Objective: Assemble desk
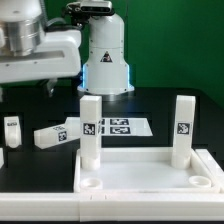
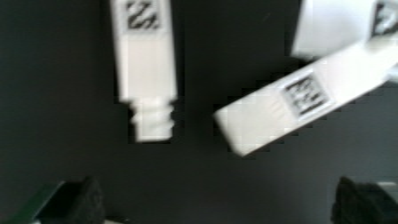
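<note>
The fingers (image 2: pixel 68 202) hang wide and empty over the tabletop (image 2: pixel 214 165). Descending between the threaded leg (image 2: pixel 146 70) and the tilted leg (image 2: pixel 311 95) (close neighbours) could knock one askew.

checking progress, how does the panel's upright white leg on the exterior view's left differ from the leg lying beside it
The upright square white plastic leg stands in the white rimmed panel; the lying white leg rests flat on the table, apart from the panel. Both carry tags.
</note>
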You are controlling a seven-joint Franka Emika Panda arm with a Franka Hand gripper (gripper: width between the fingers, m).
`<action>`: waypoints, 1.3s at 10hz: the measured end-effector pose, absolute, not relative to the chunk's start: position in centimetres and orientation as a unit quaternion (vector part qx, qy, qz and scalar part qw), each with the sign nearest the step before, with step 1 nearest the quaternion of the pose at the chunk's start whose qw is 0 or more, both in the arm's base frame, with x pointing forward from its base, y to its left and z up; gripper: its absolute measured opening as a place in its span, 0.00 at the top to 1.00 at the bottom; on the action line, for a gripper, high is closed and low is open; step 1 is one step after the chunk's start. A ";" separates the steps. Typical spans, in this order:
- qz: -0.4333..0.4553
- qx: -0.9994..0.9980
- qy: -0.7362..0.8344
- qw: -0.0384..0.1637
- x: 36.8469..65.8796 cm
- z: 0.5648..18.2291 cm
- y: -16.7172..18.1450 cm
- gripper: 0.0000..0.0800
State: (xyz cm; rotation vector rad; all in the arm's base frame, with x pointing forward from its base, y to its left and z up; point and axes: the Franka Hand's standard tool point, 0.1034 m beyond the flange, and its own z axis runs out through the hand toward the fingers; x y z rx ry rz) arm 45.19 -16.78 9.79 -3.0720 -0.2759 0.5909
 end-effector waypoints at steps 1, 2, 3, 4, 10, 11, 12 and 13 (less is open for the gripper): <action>0.188 -0.981 -0.053 -0.006 45.3 9.8 -16.7 0.19; 0.188 -0.982 -0.029 -0.011 45.3 9.7 -16.7 0.19; 0.188 -0.982 0.022 -0.008 45.2 9.4 -16.3 0.19; 0.191 -0.977 0.098 0.009 45.0 8.4 -15.8 0.19; 0.204 -0.936 0.274 0.081 44.7 6.4 -13.8 0.19; 0.214 -0.922 0.304 0.111 44.1 6.0 -14.2 0.19; 0.221 -0.910 0.326 0.127 43.7 5.4 -14.6 0.19; 0.263 -0.895 0.330 0.144 42.8 5.0 -14.5 0.19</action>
